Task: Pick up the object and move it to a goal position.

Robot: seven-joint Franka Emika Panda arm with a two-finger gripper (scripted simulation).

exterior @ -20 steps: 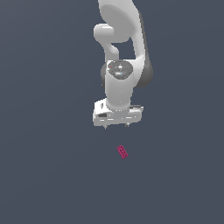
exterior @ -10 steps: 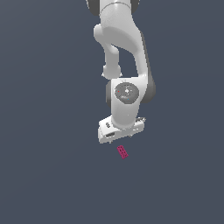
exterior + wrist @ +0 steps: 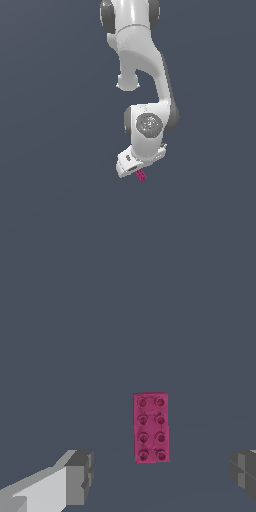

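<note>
The object is a small magenta-pink flat block (image 3: 151, 427) with two rows of round studs, lying flat on the dark grey floor. In the wrist view it lies between my two fingertips (image 3: 80, 476), nearer neither by much, and touches neither. My gripper (image 3: 162, 473) is open, its fingers spread far wider than the block. In the exterior view the white gripper (image 3: 134, 170) hangs right over the object (image 3: 141, 175), and only part of the pink block shows past the hand's lower edge.
The white arm (image 3: 142, 75) reaches down from the top of the exterior view. The floor (image 3: 55, 190) is a uniform dark grey-blue with nothing else on it in view.
The arm has come down and toward the block: a second ago the gripper hung well above it, now the hand partly covers it in the exterior view. The block has not moved.
</note>
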